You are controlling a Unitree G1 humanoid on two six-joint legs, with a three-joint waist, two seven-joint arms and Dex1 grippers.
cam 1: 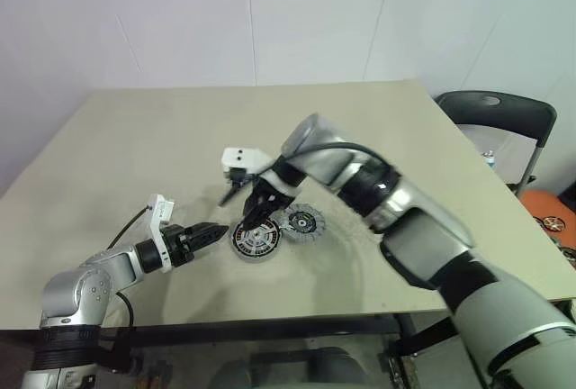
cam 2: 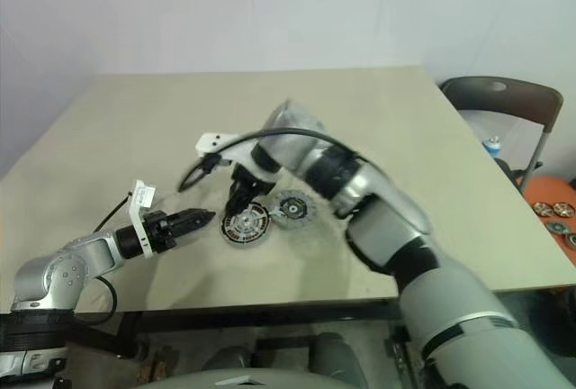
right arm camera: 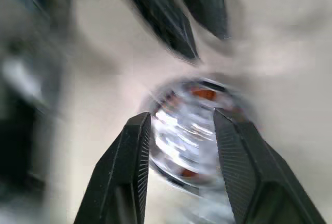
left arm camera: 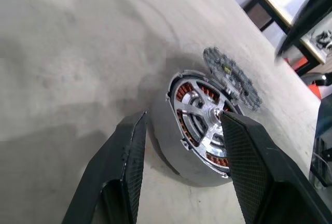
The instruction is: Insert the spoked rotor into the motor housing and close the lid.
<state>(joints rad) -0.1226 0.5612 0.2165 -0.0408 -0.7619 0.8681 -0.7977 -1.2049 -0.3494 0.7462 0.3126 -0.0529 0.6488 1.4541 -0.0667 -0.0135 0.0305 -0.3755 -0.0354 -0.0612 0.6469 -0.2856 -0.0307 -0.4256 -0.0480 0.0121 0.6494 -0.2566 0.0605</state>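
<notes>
Spoked rotor point(left arm camera: 199, 125) looks seated in motor housing point(cam 1: 256, 239). Right tool point(cam 1: 255, 213) above it, fingers apart, empty; left tool point(cam 1: 214, 232) apart, beside. Next I grab lid point(cam 1: 301, 222), set it on top.

Even bright light, right wrist view blurred

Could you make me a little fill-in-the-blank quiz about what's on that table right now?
1. The rotor sits inside the ____.
2. The lid lies on the table beside the housing, so the housing is not yet ____.
3. The right gripper hangs above the housing, its fingers ____.

Missing words: housing; closed; open
</notes>
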